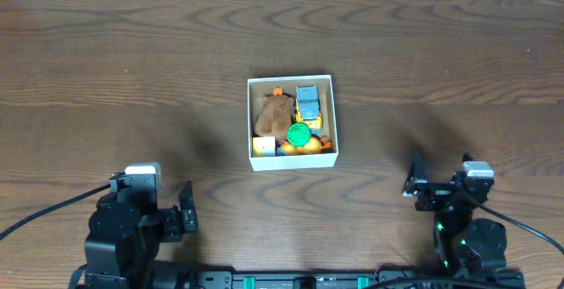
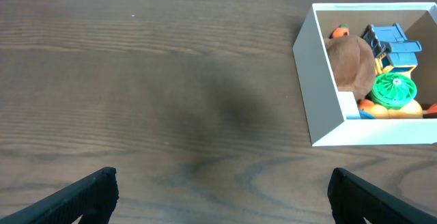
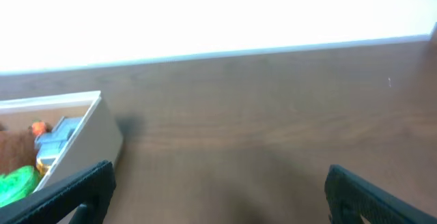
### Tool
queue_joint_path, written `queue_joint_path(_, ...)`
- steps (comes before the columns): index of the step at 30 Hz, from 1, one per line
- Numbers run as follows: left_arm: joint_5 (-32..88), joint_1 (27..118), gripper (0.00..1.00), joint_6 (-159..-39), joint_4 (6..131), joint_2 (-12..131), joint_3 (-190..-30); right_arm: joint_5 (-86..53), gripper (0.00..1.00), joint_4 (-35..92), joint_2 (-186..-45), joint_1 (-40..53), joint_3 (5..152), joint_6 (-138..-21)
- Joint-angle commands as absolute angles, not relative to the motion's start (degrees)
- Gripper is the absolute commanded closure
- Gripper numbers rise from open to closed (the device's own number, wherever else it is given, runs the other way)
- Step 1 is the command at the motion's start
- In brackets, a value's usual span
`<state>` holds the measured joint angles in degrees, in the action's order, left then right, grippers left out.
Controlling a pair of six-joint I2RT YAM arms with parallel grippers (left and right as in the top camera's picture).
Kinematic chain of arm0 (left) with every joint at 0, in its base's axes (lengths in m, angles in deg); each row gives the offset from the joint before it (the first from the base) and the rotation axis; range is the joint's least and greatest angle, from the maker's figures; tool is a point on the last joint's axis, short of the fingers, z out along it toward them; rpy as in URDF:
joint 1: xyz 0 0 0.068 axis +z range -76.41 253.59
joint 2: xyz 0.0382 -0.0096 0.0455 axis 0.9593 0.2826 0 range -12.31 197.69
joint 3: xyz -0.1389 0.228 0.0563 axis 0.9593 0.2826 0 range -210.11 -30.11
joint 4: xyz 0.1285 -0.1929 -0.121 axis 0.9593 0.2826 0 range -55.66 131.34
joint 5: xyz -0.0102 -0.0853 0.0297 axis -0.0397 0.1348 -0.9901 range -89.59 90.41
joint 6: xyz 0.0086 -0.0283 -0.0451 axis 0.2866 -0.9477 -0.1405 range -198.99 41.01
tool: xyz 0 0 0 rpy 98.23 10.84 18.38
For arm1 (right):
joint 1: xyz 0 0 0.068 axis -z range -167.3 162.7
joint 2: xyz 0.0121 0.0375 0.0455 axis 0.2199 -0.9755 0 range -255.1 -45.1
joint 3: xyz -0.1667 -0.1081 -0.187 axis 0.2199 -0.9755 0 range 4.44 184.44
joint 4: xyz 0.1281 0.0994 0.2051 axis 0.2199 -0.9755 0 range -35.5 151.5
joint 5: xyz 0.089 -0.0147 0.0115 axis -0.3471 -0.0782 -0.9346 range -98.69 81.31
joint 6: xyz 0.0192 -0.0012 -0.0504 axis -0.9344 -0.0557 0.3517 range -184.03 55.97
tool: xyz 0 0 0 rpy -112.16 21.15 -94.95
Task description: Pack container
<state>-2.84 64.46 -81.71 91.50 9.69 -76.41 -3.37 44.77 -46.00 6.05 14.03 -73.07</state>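
The container (image 1: 293, 160) is a small white-walled cardboard box in the middle of the wooden table. It holds a brown plush toy (image 1: 273, 113), a blue and yellow toy (image 1: 307, 101), a green round toy (image 1: 299, 134) and several small orange and yellow pieces. It also shows in the left wrist view (image 2: 315, 80) and the right wrist view (image 3: 102, 138). My left gripper (image 2: 222, 193) is open and empty over bare table, near the front left (image 1: 187, 210). My right gripper (image 3: 218, 193) is open and empty at the front right (image 1: 414, 179).
The wooden table (image 1: 132, 60) stretches around the box on all sides. Its far edge meets a white wall (image 3: 218, 19). Black cables (image 1: 35, 217) run from both arm bases at the front edge.
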Motion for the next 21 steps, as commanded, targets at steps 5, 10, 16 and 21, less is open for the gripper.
queue_joint_path(5,-3.3,64.24,0.02,-81.17,91.59,9.67,-76.33,-5.79,0.01,61.44,-45.39,7.07,4.67,-65.27)
queue_joint_path(10,-3.3,64.24,0.02,-81.17,91.59,9.67,-76.33,-8.42,0.01,58.47,-45.37,7.12,4.76,-58.43)
queue_joint_path(16,-3.3,64.24,0.02,-81.17,91.59,9.67,-76.33,-9.55,0.01,57.36,-45.44,7.12,4.76,-58.82)
queue_joint_path(21,-3.3,64.24,0.02,-81.17,91.59,9.67,-76.33,-9.55,0.01,57.36,-45.48,7.12,4.76,-58.82)
